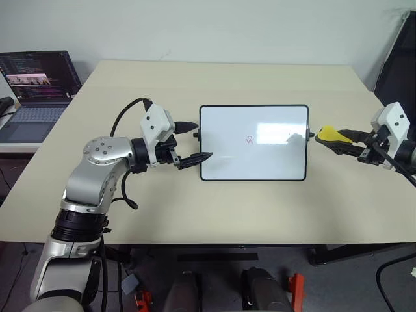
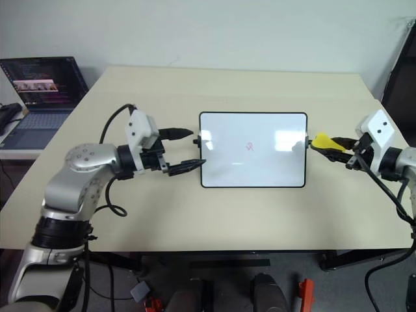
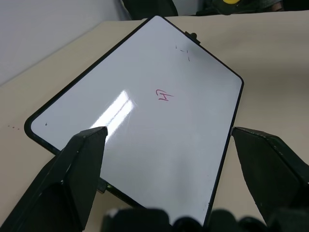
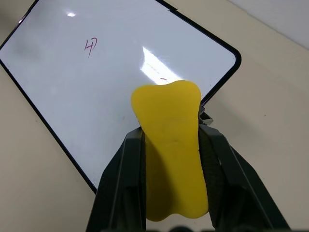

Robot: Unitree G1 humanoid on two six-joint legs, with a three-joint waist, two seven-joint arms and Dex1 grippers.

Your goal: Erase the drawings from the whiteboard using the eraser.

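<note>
The whiteboard (image 1: 260,166) lies flat at the middle of the table, black-framed and glossy. One of the drawings (image 1: 249,139), a small red scribble, sits near its centre and shows again as the scribble (image 3: 162,95). A second tiny mark (image 4: 163,79) lies close to the board's right short side. My left gripper (image 1: 203,140) is open, its two black fingers straddling the board's left short edge. Just off the right short edge, my right gripper (image 1: 323,138) is shut on the yellow eraser (image 1: 333,133), whose tip pokes out past the fingers (image 4: 128,174) toward the clip on that edge.
The beige table (image 1: 195,84) stretches well beyond the board on all sides. An open laptop (image 1: 36,91) stands on a lower surface to the left. A dark object (image 1: 400,65) stands past the table's far right corner.
</note>
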